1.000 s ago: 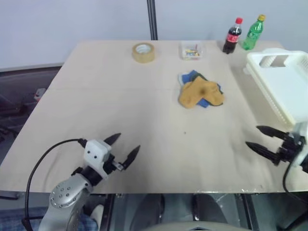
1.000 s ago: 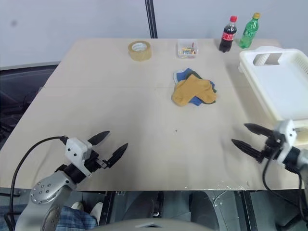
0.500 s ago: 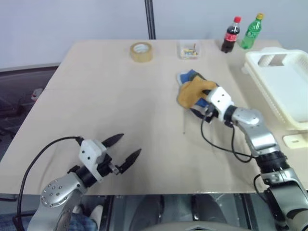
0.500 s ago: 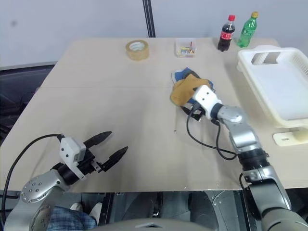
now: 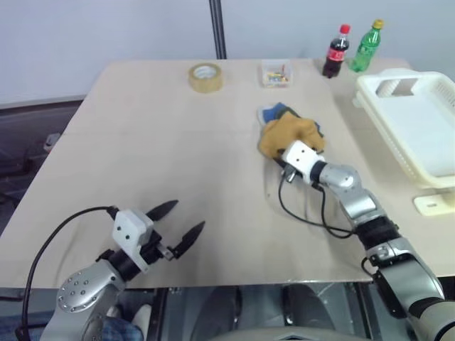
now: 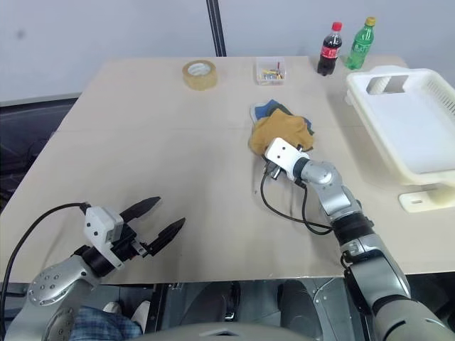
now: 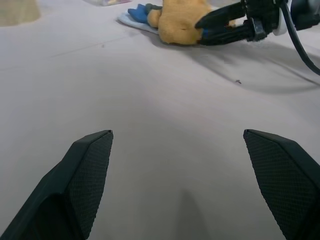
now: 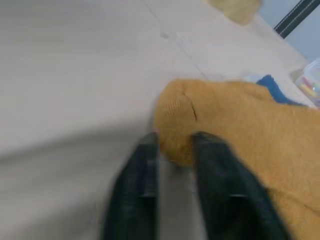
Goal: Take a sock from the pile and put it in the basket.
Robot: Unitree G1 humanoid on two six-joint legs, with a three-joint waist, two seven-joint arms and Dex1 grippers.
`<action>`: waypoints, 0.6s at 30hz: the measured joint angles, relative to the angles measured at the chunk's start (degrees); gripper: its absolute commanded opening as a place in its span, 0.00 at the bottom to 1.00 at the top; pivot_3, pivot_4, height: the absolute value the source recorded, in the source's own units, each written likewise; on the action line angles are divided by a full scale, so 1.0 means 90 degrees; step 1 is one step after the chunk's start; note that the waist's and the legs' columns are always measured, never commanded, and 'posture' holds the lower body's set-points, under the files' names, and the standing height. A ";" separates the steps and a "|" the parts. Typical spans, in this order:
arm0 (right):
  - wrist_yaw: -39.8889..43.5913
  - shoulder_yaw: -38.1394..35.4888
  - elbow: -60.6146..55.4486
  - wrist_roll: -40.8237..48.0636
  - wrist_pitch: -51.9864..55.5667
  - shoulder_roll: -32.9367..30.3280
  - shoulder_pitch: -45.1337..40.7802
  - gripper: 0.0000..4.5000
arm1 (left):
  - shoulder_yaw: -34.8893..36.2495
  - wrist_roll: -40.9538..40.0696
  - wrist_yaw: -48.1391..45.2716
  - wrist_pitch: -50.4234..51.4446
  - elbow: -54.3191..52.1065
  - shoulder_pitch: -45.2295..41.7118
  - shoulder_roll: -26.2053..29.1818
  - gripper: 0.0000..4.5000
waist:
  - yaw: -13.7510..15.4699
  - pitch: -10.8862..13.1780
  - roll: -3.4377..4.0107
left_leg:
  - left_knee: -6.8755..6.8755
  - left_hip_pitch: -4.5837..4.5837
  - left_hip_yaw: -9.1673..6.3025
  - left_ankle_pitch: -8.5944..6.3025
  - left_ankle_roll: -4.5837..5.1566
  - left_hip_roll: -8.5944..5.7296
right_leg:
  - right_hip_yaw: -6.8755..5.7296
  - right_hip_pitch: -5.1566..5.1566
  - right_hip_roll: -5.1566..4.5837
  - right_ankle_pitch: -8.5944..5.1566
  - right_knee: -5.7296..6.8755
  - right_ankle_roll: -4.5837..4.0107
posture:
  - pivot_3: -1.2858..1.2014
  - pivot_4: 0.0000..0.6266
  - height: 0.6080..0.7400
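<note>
You're looking at robot test lab, not home. Bare pale plywood counter (image 5: 142,142) set against plain grey-white wall (image 5: 106,28), black metal post (image 5: 216,28) behind it. Props staged apart along far edge: tan tape roll (image 5: 203,77), small clear plastic box (image 5: 276,72), cola bottle (image 5: 336,52), green soda bottle (image 5: 367,47).

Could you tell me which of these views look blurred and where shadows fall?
Right wrist view: the right gripper is smeared by blur against the mustard sock. Left wrist view: sharp, with a soft shadow on the table under that gripper. Eye views: evenly lit.
</note>
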 measured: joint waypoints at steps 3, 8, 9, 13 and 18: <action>-0.0053 0.0000 0.0074 -0.0072 -0.0023 0.0003 -0.0008 0.01 | 0.0000 0.0001 0.0018 -0.0017 0.0000 0.0024 -0.0014 1.00 | 0.0000 0.0000 0.0000 | 0.0000 0.0000 0.0001 0.0000 0.0000 0.0000 | 0.0001 0.0000 0.0000 0.0000 -0.0002 0.0000 | 0.52 0.24 0.99; -0.0114 0.0000 0.0137 -0.0190 -0.0112 0.0013 -0.0008 0.01 | 0.0000 0.0003 0.0073 -0.0049 -0.0001 0.0071 -0.0023 1.00 | 0.0000 0.0000 0.0000 | 0.0000 0.0000 0.0001 0.0000 0.0000 0.0000 | 0.0002 0.0000 0.0000 0.0000 -0.0002 0.0000 | 0.52 0.24 0.99; -0.0038 -0.0001 0.0138 -0.0165 -0.0112 0.0014 -0.0008 0.01 | 0.0000 0.0004 0.0080 -0.0061 -0.0001 0.0094 -0.0023 1.00 | 0.0000 0.0000 0.0000 | 0.0000 0.0000 0.0001 0.0000 0.0000 0.0000 | 0.0002 0.0000 0.0000 0.0000 -0.0002 0.0000 | 0.52 0.24 0.99; 0.0203 -0.0001 0.0094 -0.0020 -0.0107 0.0032 -0.0007 0.29 | 0.0000 0.0005 0.0110 -0.0108 -0.0004 0.0156 -0.0024 1.00 | 0.0000 0.0000 0.0000 | 0.0000 0.0000 0.0001 0.0000 0.0000 0.0000 | 0.0002 0.0000 0.0000 0.0000 -0.0002 0.0000 | 0.52 0.24 0.99; 0.0418 0.0002 0.0022 0.0051 0.0007 0.0073 -0.0009 0.55 | 0.0000 0.0007 0.0123 -0.0125 -0.0004 0.0234 -0.0024 1.00 | 0.0000 0.0000 0.0000 | 0.0000 0.0000 0.0000 0.0000 0.0000 0.0000 | 0.0002 0.0000 0.0000 0.0000 -0.0002 0.0000 | 0.52 0.24 0.99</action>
